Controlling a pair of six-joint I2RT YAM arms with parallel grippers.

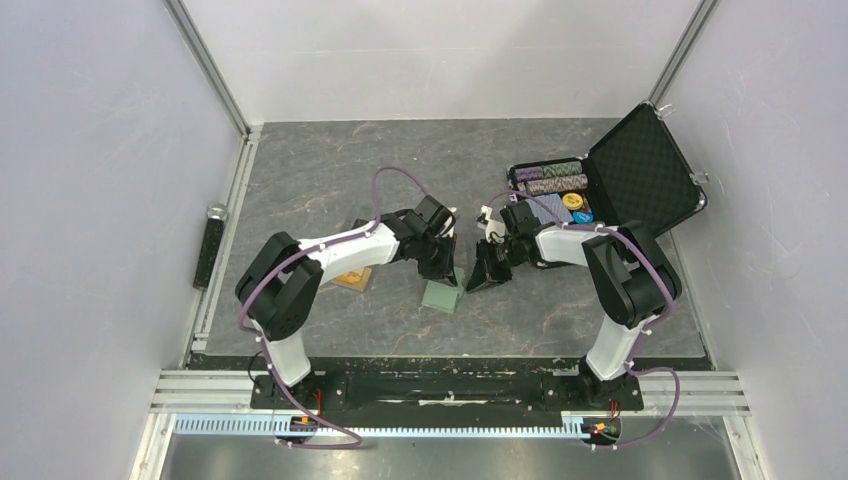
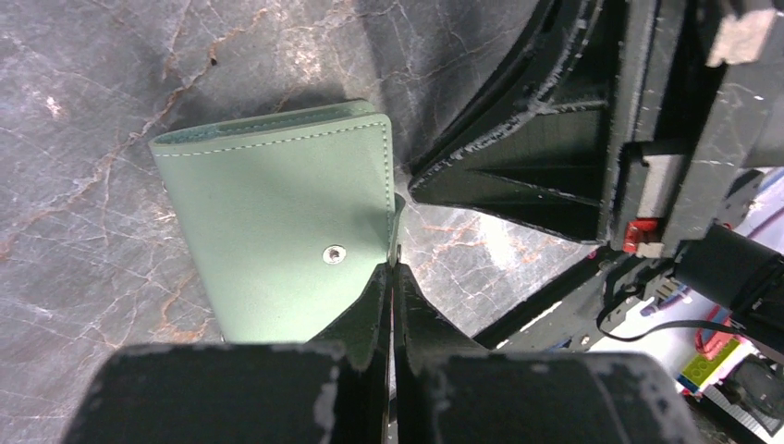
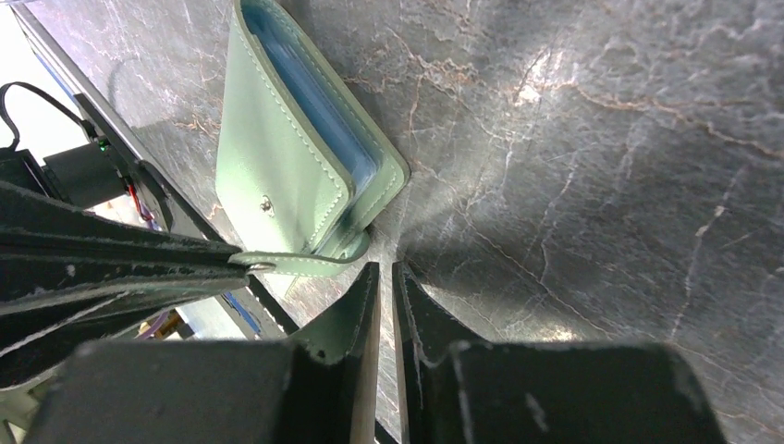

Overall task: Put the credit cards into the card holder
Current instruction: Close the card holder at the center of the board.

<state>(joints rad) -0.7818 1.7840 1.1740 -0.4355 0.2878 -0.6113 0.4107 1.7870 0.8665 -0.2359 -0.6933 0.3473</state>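
The pale green card holder (image 1: 441,298) lies folded on the dark marble table between both grippers. It shows in the left wrist view (image 2: 277,213) with its snap stud (image 2: 334,253) up. In the right wrist view (image 3: 277,166) its light blue pockets show at the edge. My left gripper (image 1: 447,268) (image 2: 393,270) is shut on the holder's snap tab (image 3: 305,265), which is pulled out straight from the holder. My right gripper (image 1: 487,272) (image 3: 386,268) hovers just right of the holder, its fingers nearly together with nothing between them. An orange-gold credit card (image 1: 352,278) lies left of the holder, beside the left arm.
A black hard case (image 1: 640,170) stands open at the back right, holding striped poker chips (image 1: 550,178) and a blue card deck (image 1: 545,208). A black fitting (image 1: 210,250) sits on the left rail. White walls close in on three sides.
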